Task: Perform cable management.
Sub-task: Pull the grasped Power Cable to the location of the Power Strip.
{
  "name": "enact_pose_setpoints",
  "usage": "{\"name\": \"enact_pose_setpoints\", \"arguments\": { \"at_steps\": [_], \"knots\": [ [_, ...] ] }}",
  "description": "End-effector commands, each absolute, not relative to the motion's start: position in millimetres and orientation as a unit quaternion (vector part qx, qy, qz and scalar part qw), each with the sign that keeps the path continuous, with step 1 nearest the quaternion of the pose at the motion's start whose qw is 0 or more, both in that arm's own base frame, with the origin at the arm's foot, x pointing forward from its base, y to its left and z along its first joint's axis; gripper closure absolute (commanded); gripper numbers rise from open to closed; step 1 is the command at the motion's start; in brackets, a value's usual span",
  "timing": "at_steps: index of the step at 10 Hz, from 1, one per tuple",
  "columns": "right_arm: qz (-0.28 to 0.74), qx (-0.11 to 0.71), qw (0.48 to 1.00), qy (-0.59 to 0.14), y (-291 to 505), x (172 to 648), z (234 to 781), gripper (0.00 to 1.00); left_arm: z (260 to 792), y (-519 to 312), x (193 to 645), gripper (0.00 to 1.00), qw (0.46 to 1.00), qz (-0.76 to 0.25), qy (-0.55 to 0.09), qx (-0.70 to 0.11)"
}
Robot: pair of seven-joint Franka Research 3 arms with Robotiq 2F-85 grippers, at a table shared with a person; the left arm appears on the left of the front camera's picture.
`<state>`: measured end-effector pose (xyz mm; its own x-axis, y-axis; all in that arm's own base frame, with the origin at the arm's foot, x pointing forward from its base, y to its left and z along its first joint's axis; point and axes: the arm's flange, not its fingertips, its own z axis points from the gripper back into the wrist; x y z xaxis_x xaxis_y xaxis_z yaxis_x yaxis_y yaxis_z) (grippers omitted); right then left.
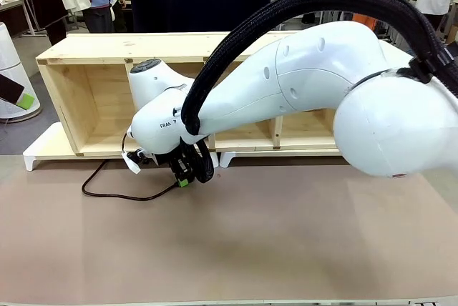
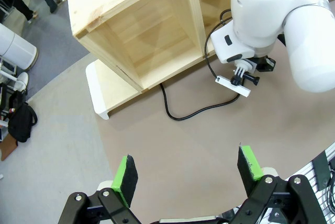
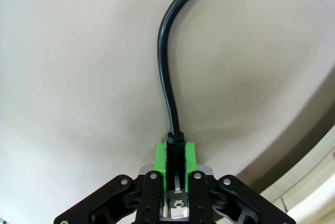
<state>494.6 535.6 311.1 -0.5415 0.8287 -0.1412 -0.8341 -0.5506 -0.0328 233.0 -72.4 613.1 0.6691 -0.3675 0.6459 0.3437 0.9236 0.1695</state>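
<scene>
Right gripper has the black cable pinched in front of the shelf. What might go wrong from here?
1. The right gripper is shut on a thin, smooth cable; a hard pull may slide it through the pads.
2. The cable loops back to the foot of the wooden shelf; dragging it might snag there.

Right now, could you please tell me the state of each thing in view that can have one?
Cable: slack, curving over the table, gripped by the right tool.
Right tool: shut on the cable.
Left tool: open, holding nothing.
Wooden shelf: upright, open front facing the robot.
</scene>
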Motion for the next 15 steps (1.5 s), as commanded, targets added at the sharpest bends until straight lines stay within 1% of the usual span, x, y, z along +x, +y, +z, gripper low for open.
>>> {"name": "enact_pose_setpoints", "arguments": {
  "at_steps": [1,5,8,11,13,14,15],
  "knots": [
    [0.86,-0.065,0.506,0.022,520.6,469.4,320.8,0.84,613.3,-71.7,233.0,0.0,0.914,-0.193,-0.357,0.014],
    [0.819,-0.043,0.572,0.017,494.1,444.6,330.3,0.84,613.3,-71.7,233.0,0.0,0.914,-0.193,-0.357,0.014],
    [0.798,-0.023,0.602,-0.003,467.6,418.2,337.5,0.84,613.3,-71.7,233.0,0.0,0.914,-0.193,-0.357,0.014],
    [0.757,-0.019,0.652,-0.032,436.0,391.7,346.1,0.84,613.3,-71.7,233.0,0.0,0.914,-0.193,-0.357,0.014],
    [0.715,-0.008,0.697,-0.054,406.8,374.6,349.1,0.84,613.3,-71.7,233.0,0.0,0.914,-0.193,-0.357,0.014],
    [0.673,-0.015,0.736,-0.071,394.1,367.3,350.0,0.84,613.3,-71.7,233.0,0.0,0.914,-0.193,-0.357,0.014],
    [0.604,0.006,0.79,-0.104,380.8,363.8,352.1,0.84,613.3,-71.7,233.0,0.0,0.914,-0.193,-0.357,0.014]
  ]
}}
